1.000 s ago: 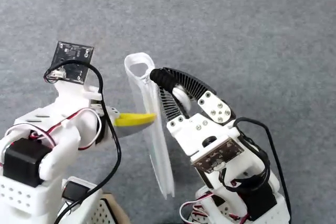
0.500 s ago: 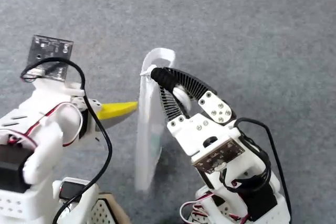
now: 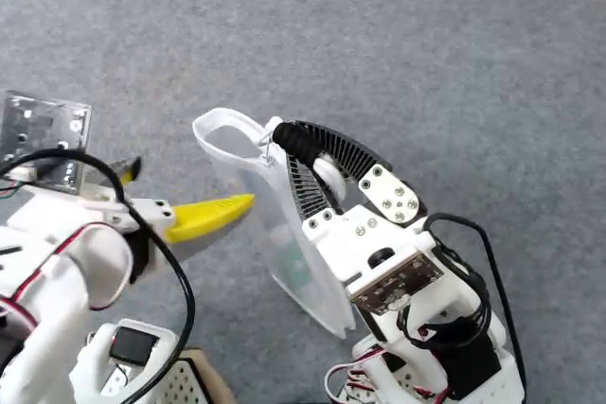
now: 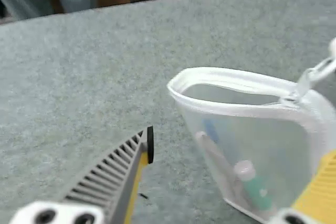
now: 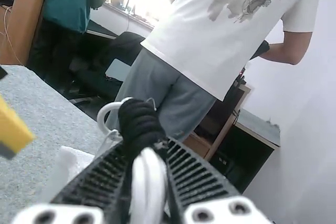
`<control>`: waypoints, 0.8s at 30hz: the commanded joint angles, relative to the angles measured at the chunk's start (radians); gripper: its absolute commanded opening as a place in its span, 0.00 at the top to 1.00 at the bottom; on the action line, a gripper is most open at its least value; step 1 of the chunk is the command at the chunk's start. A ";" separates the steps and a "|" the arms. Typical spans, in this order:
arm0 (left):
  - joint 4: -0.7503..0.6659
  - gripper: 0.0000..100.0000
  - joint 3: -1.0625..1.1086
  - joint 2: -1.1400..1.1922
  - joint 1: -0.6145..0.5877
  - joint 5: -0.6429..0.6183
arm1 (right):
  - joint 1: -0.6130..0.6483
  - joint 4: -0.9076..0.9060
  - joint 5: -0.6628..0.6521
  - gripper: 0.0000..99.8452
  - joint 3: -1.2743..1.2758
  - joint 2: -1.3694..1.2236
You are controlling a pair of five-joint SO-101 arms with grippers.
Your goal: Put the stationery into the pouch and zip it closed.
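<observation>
R fingers (image 3: 333, 147) grip 1 pouch (image 3: 270, 229) w/ 2+ stationery items (image 4: 254, 192) inside.

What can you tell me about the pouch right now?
The pouch is see-through soft plastic with a white zip rim. Its mouth gapes open and it hangs tilted above the grey table. The right gripper pinches its zip end, by the pull ring. Inside lie what looks like a green pen with a white cap and something blue.
</observation>
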State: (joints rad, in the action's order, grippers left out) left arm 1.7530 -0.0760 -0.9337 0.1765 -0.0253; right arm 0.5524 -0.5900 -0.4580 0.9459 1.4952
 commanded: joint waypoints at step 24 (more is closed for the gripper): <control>-0.203 0.54 0.286 0.006 0.176 -0.310 | -0.006 0.029 0.008 0.99 -0.091 0.010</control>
State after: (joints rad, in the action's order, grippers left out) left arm 1.5950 0.2079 -0.9291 0.3345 -0.3214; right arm 0.5524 -0.5900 -0.4580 0.9183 1.4952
